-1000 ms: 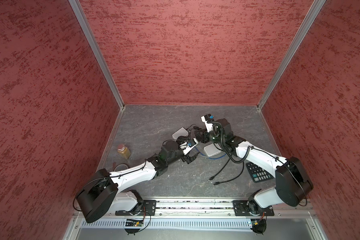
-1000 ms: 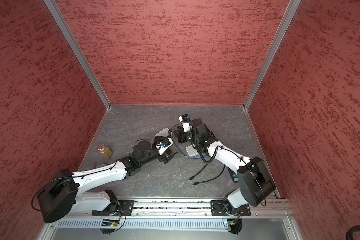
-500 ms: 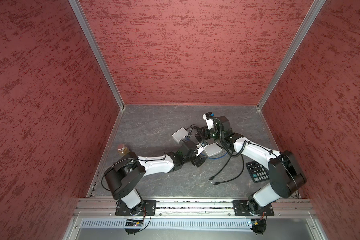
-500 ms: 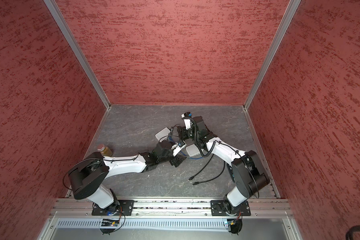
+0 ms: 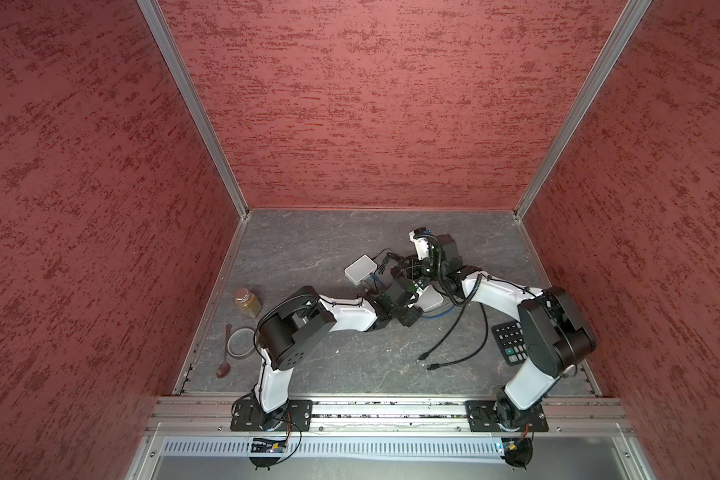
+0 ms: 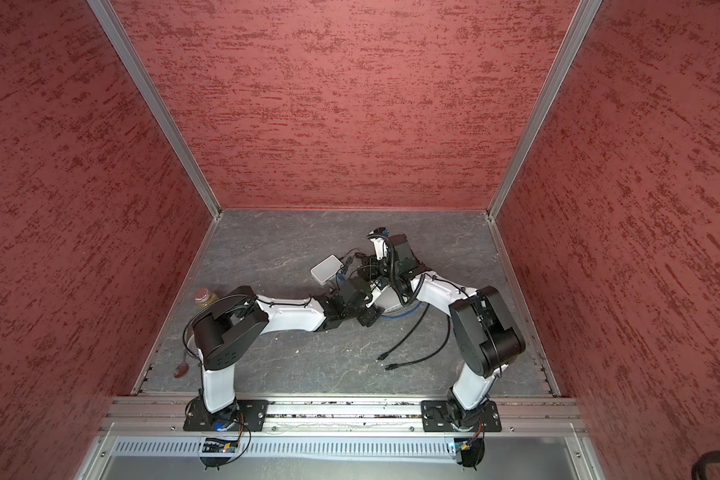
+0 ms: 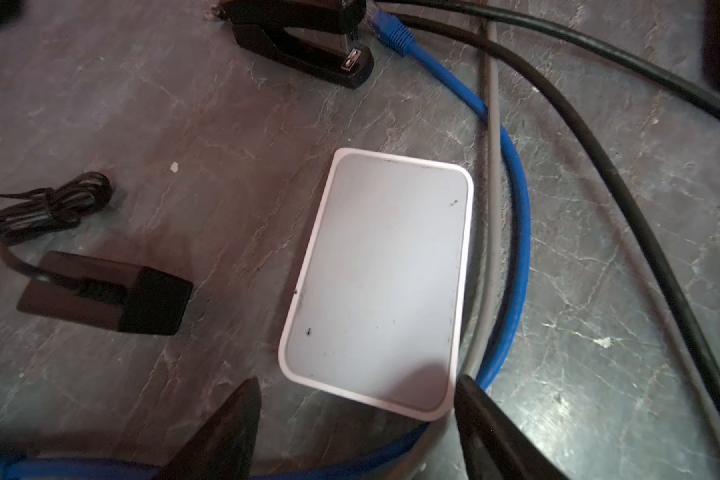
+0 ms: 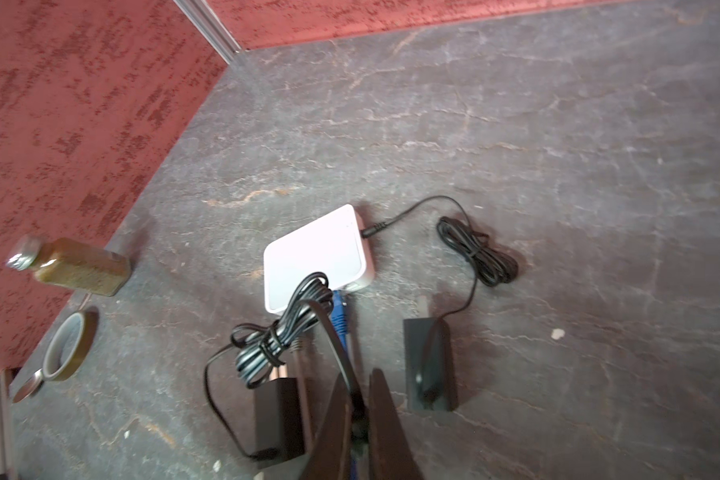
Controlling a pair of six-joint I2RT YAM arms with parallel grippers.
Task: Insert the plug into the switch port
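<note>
A white switch (image 7: 379, 282) lies flat on the grey floor, and only its blank top shows; its port is hidden. My left gripper (image 7: 357, 380) is open, one finger on each side of the switch's near end, one finger (image 7: 470, 399) close to its corner. In both top views that switch (image 5: 433, 300) (image 6: 389, 302) sits under the two wrists. My right gripper (image 8: 360, 374) is shut on a black power cable (image 8: 329, 332) at its plug end, and the plug is mostly hidden between the fingers. A second white switch (image 8: 314, 257) lies ahead, with a black plug in its side.
A blue network cable (image 7: 516, 232) and a grey one loop round the near switch. Two black power adapters (image 8: 429, 365) (image 8: 279, 415), a stapler (image 7: 304, 45) and thick black cables (image 5: 454, 332) lie close. A calculator (image 5: 510, 343) lies right. A spice jar (image 5: 248, 302), tape roll (image 5: 240, 342) and spoon (image 5: 224, 353) lie left.
My left arm has reached right to the near switch and its jaws have narrowed around that end. The right gripper has stayed shut and shifted only slightly.
</note>
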